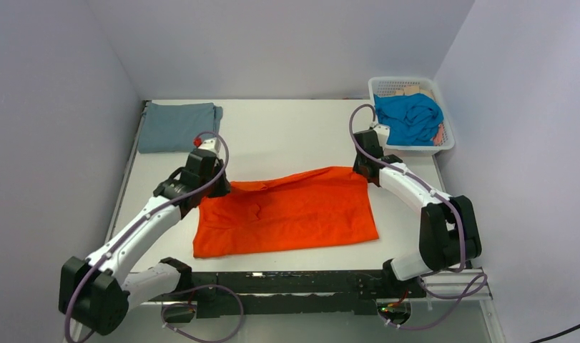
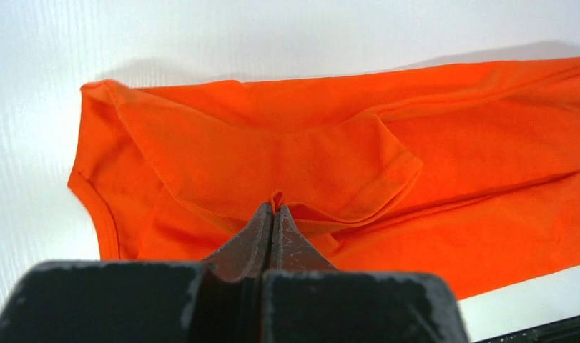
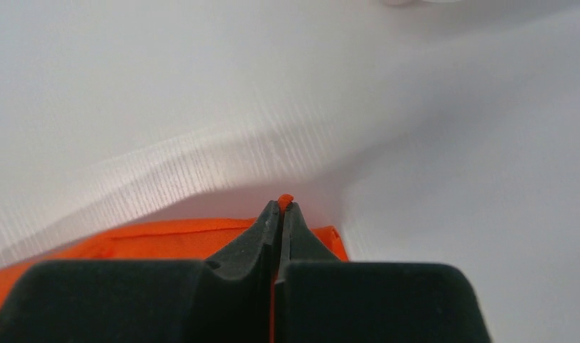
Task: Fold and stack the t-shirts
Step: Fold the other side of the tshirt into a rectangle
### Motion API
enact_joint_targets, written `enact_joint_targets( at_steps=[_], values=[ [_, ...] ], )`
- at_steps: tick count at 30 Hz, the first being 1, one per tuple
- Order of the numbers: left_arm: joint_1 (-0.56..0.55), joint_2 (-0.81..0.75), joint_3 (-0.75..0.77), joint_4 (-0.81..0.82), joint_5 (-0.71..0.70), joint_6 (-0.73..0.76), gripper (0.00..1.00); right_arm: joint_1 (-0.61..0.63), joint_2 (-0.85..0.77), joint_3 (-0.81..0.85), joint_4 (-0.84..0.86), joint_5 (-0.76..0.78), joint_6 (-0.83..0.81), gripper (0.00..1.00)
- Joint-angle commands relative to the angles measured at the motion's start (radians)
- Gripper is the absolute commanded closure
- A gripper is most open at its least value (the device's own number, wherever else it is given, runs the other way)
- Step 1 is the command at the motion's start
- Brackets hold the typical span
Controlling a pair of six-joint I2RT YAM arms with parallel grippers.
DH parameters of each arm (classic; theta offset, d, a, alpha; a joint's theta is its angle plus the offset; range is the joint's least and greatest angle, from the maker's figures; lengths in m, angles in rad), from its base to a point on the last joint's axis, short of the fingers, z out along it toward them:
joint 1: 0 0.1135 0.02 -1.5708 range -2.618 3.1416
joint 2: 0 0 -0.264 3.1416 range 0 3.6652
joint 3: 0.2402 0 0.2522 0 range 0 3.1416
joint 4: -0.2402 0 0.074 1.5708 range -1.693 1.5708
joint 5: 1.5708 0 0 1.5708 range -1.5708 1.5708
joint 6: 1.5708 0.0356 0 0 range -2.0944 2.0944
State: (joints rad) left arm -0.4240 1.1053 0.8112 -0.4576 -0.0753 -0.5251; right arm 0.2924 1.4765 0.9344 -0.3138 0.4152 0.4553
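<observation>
orange t-shirt [image 1: 287, 214] — matt cloth; table [image 1: 301, 136] — smooth

White table [image 1: 294, 136] bears orange shirt [image 1: 287, 214], grey-blue shirt [image 1: 176, 126], basket [image 1: 403, 78].

No readable text, label or number shows anywhere, as far as visible.

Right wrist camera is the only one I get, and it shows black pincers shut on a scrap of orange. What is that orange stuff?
Observer: It is an orange t-shirt spread out on the table; the right gripper pinches its far right corner.
Operator: Is the other arm doing anything?
Observer: Yes, the left gripper is shut on the shirt's far left edge, next to a sleeve.
Operator: Any other clothes around?
Observer: A grey-blue t-shirt lies folded at the table's far left corner.
</observation>
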Motion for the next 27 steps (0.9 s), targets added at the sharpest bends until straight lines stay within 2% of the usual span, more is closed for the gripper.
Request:
enact_joint_targets(
  at_steps=[1,7,14,21,24,25,27],
  values=[
    [-0.009,-0.121,-0.041,-0.082,-0.036,-0.044,1.00,-0.009,-0.052,-0.020,0.002,0.065,-0.018,1.00],
    [-0.030,-0.210,-0.162,-0.049,0.039,-0.101,1.00,-0.024,-0.050,-0.036,0.043,0.044,-0.049,1.00],
    [-0.043,-0.288,-0.214,-0.116,0.003,-0.124,1.00,-0.047,-0.019,-0.058,0.150,0.032,-0.118,1.00],
    [-0.043,-0.275,-0.307,-0.072,0.066,-0.159,1.00,-0.046,-0.047,-0.154,0.208,-0.054,-0.119,0.98],
    [-0.043,-0.268,-0.325,-0.095,0.054,-0.185,1.00,-0.048,-0.067,-0.180,0.180,-0.039,-0.084,0.93],
    [-0.044,-0.270,-0.327,-0.113,0.043,-0.193,1.00,-0.047,-0.080,-0.195,0.167,-0.027,-0.060,0.87],
    [-0.044,-0.283,-0.325,-0.171,0.005,-0.218,1.00,-0.047,-0.120,-0.224,0.115,0.011,-0.004,0.63]
  ],
)
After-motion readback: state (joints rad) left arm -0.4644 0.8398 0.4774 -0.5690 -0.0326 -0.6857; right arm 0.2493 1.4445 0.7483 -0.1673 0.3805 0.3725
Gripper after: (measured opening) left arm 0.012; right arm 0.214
